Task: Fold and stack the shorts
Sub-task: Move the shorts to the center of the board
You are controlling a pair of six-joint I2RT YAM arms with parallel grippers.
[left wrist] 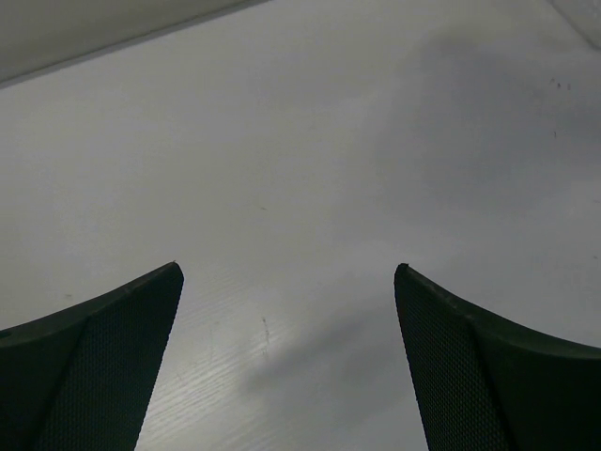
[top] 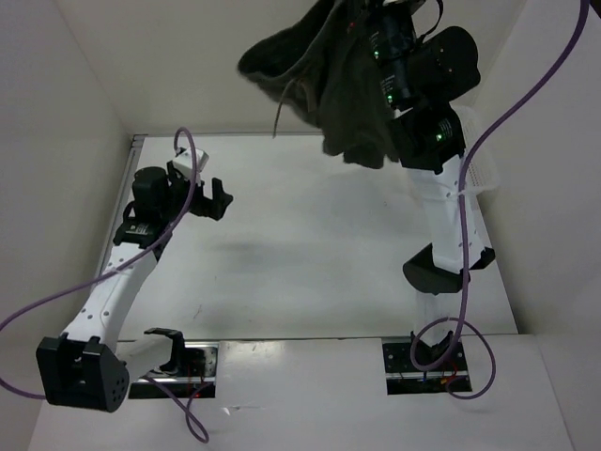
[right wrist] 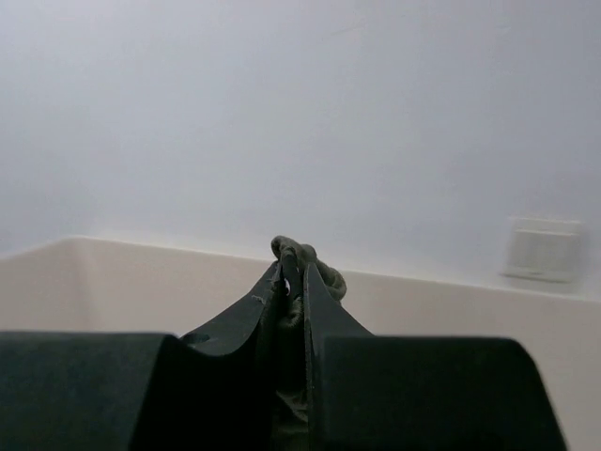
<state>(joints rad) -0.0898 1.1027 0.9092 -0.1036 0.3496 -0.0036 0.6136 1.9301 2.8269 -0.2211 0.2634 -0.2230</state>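
Observation:
The dark olive-green shorts (top: pixel 319 75) hang bunched in the air high above the far side of the table, a thin drawstring dangling below them. My right gripper (right wrist: pixel 293 268) is raised near the top of the overhead view and is shut on a fold of the shorts (right wrist: pixel 310 258), which pokes out past the fingertips. My left gripper (top: pixel 218 197) hovers over the left part of the table, open and empty. In the left wrist view its gripper (left wrist: pixel 289 272) has only bare tabletop between its fingers (left wrist: pixel 113 348).
The white table (top: pixel 310 254) is bounded by white walls at the left, back and right. A purple cable (top: pixel 188 178) loops over the left arm and another runs by the right arm. A wall socket plate (right wrist: pixel 542 249) shows in the right wrist view.

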